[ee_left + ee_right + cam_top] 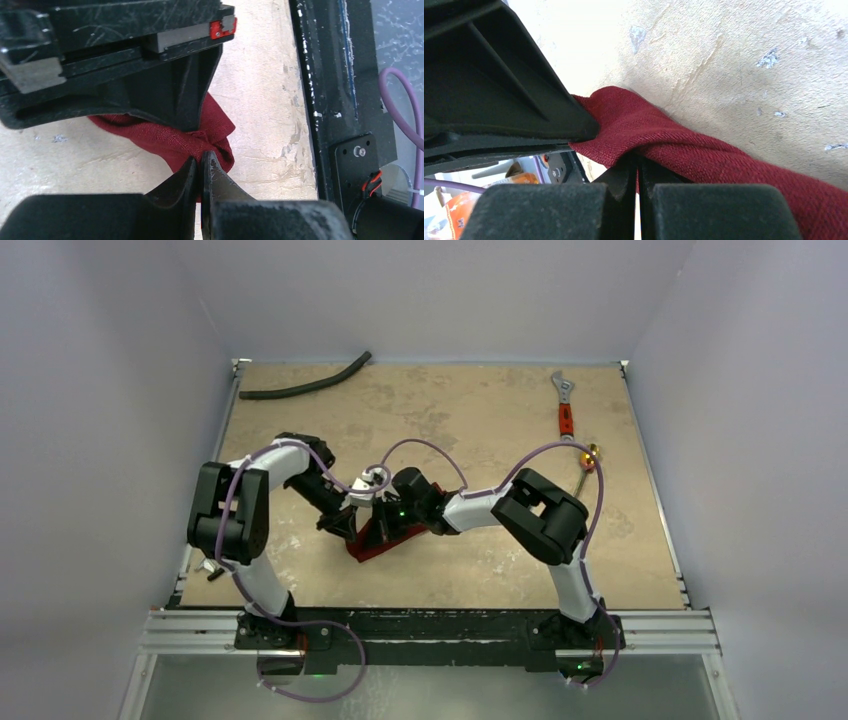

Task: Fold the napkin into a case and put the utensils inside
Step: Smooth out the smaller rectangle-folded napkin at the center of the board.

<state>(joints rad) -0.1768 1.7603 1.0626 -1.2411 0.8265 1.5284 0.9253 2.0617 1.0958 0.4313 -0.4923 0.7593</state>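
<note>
- The dark red napkin (392,540) is lying bunched up on the bench (480,420), close to the near edge and a little left of its middle. It is not lying flat, and thick folds are showing in both wrist views.
- The left end effector (201,159) is pinching the napkin. Its two fingers are pressing together, with a gathered bit of the cloth caught between the tips.
- The right end effector (638,159) is also gripping the napkin. Its fingers are almost touching each other, and a rolled fold of the cloth is running out from them to the right side of that view.
- In the top view both arms are reaching inward and meeting over the cloth, the two end effectors just beside each other.
- A screwdriver with a red and yellow handle is lying near the right edge of the bench, well apart from the napkin.
- A red-handled wrench (565,405) is lying just beyond the screwdriver, toward the far right corner.
- A black hose (305,383) is resting at the far left corner of the bench.
</note>
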